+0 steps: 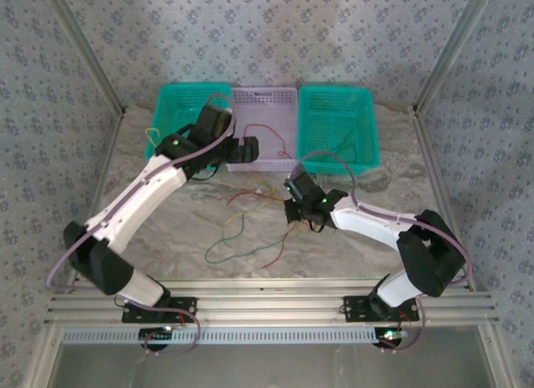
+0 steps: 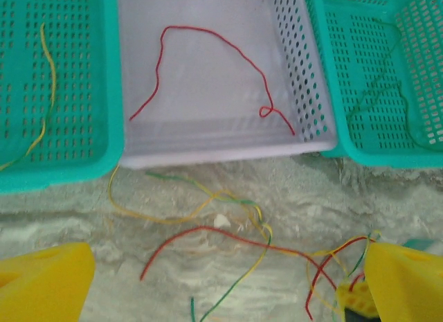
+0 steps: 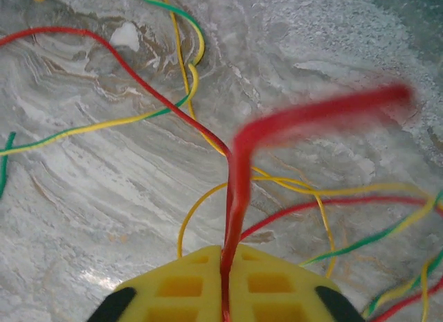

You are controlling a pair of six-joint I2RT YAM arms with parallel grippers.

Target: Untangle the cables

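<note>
A loose tangle of thin red, yellow and green-yellow cables (image 1: 250, 196) lies on the marbled table between the arms. My right gripper (image 3: 227, 266) is shut on a red cable (image 3: 239, 176) that rises from between its yellow fingers and bends right, blurred near the lens. From above, the right gripper (image 1: 294, 196) sits at the tangle's right end. My left gripper (image 2: 228, 287) is open, fingers wide apart above the tangle (image 2: 228, 225), near the lilac basket's front wall. Another red cable (image 2: 208, 34) lies alone inside the lilac basket (image 2: 297, 73).
Three baskets stand in a row at the back: teal left (image 1: 167, 113), lilac middle (image 1: 267, 94), teal right (image 1: 371, 121). A yellow wire (image 2: 48, 79) lies in the left one, a green wire (image 2: 374, 93) in the right. A green cable (image 1: 225, 238) trails toward the front.
</note>
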